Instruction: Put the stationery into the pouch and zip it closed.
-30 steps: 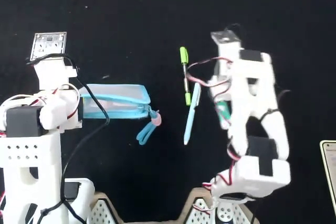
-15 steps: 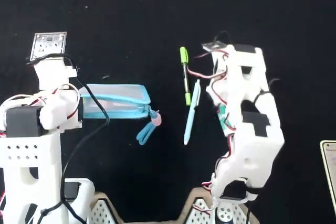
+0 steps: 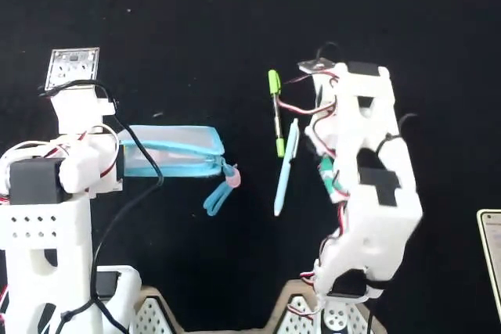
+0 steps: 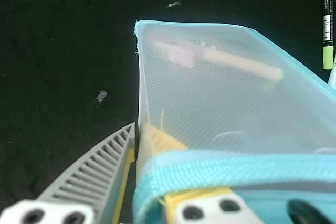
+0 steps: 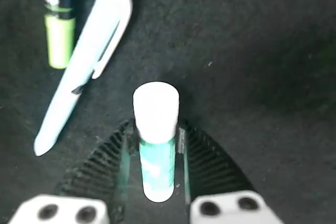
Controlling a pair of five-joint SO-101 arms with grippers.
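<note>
Gripping glue stick [image 5: 156,148] mid-barrel with right gripper [image 5: 155,129]: light, rigid, smooth, probably slippery. Pinching soft, floppy mesh pouch [image 4: 220,103] at end with left gripper [image 4: 137,140].

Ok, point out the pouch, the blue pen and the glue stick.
pouch [image 3: 184,143], high view, mesh side.
blue pen [image 3: 286,168], high view, mid barrel.
glue stick [image 5: 156,109], right wrist view, white cap.

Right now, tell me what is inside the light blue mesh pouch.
Through the wall of the light blue mesh pouch, a pale cream stick shows inside. Its zipper band hides the rest.
</note>
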